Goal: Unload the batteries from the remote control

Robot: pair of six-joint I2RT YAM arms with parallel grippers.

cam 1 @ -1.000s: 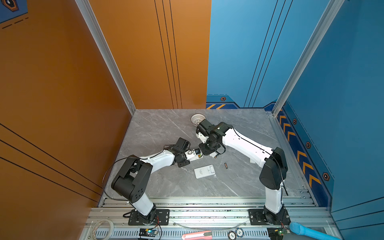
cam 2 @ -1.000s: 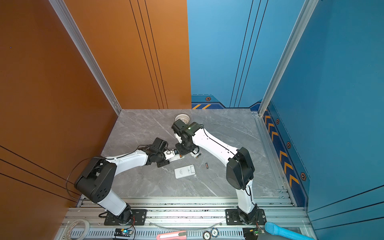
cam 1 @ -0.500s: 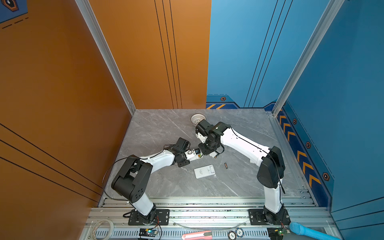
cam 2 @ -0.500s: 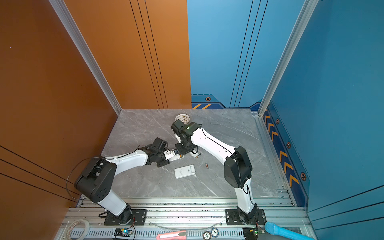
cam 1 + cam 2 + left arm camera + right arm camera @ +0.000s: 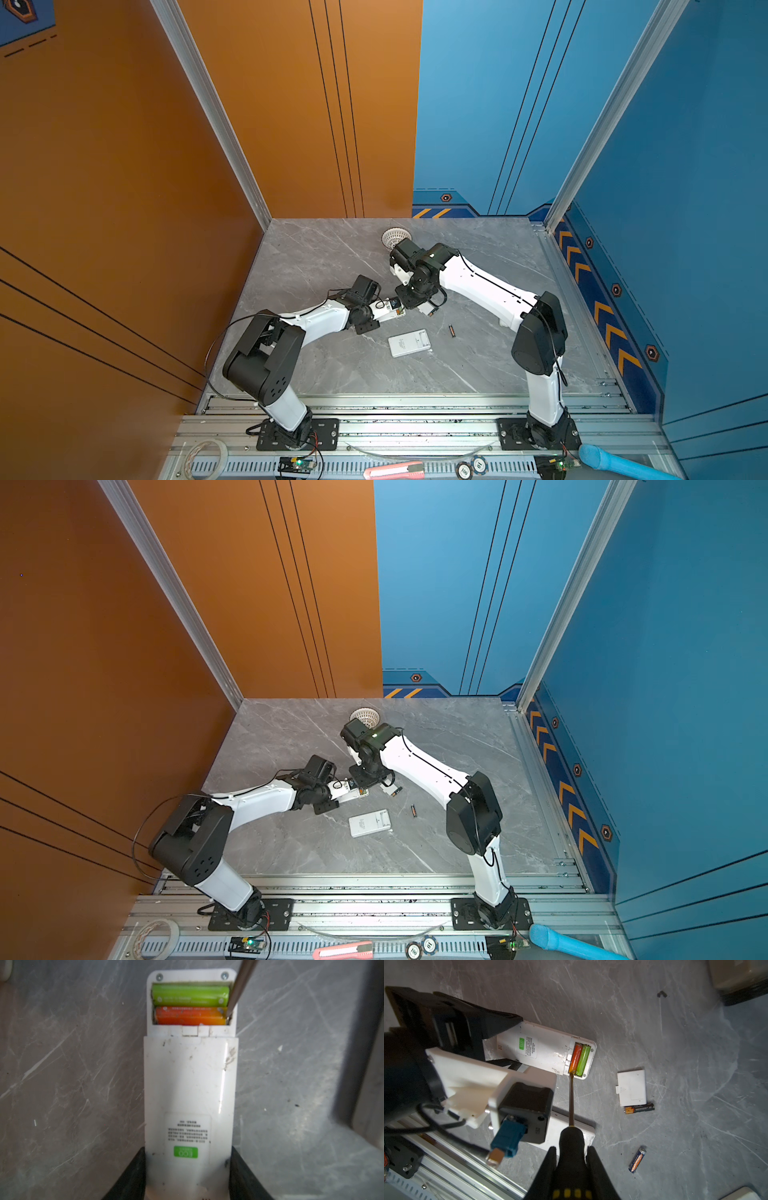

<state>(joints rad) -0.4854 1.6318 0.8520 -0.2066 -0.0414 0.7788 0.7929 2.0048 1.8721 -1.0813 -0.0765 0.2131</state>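
On the grey marble tabletop (image 5: 332, 257), the work is centred mid-table, where the two arms meet. The left gripper (image 5: 188, 1153) is closed partway across the sides of the white remote control (image 5: 187, 1076), which is held back-up with its open compartment turned towards the right arm, apparently so that it is steadied against prying. The right gripper (image 5: 572, 1153) is closed narrowly on the black handle of a screwdriver (image 5: 571, 1101), whose tip is set at one end of the orange battery (image 5: 189, 1016), judged a lever point for lifting it out. A second remote (image 5: 409, 343) is left lying nearer the front. The removed battery cover (image 5: 631, 1087) is seen just right of the held remote. A green battery (image 5: 190, 995) is seated beside the orange one, and two black-and-orange batteries (image 5: 639, 1108) lie loose on the table to the right.
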